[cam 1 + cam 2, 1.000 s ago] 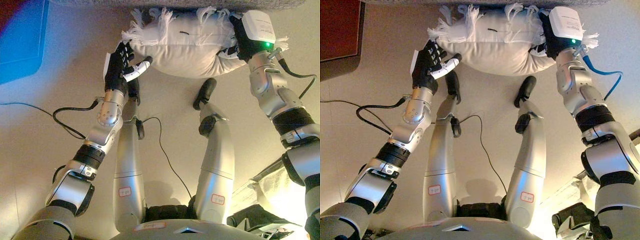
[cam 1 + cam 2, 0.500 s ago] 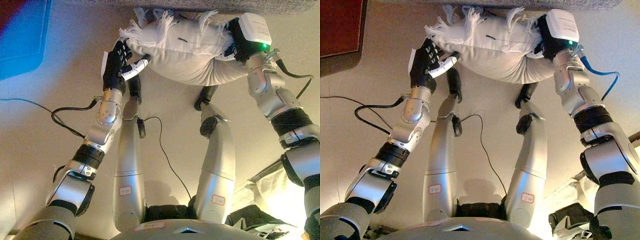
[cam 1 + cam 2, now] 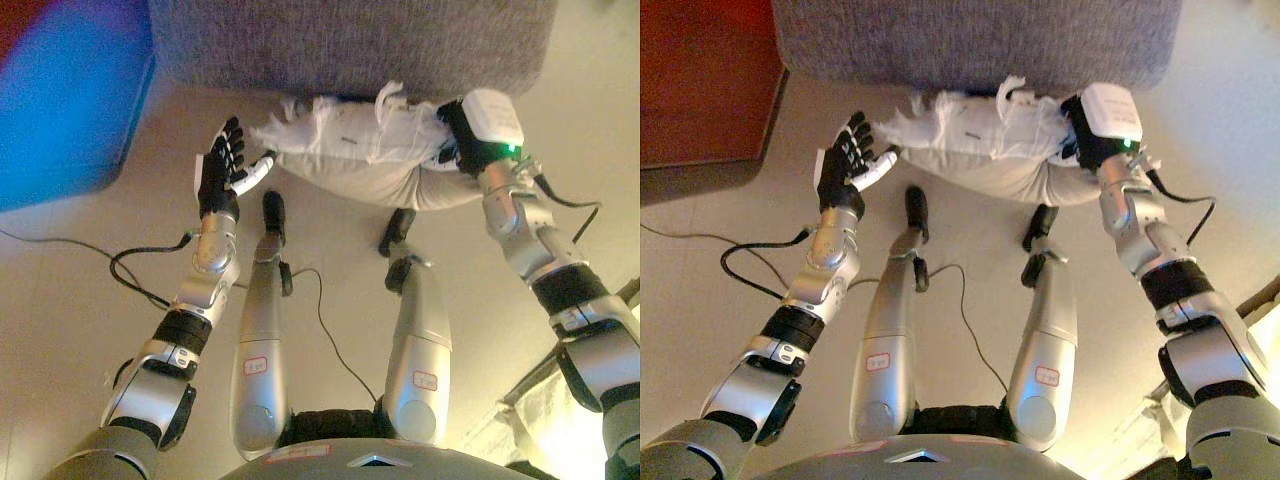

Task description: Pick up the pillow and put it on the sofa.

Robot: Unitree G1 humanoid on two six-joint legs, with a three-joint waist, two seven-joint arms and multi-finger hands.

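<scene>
The white pillow [image 3: 365, 150] with fringed ends hangs above the beige floor, just in front of the grey sofa [image 3: 350, 45] at the top of the view. My right hand [image 3: 457, 135] is at the pillow's right end, fingers curled into the bunched cloth. My left hand [image 3: 222, 170] is beside the pillow's left end with its fingers spread. Only its white thumb tip reaches the pillow's corner. The pillow's far side is hidden against the sofa front.
A low box-like piece [image 3: 700, 90] stands left of the sofa. A pale cloth-covered thing [image 3: 540, 425] shows at the lower right edge. Bare floor lies to the left of my left arm.
The view has pulled back, showing more of the sofa. The pillow has come up off the floor toward the sofa front, carried by my right hand; my left hand rose alongside it.
</scene>
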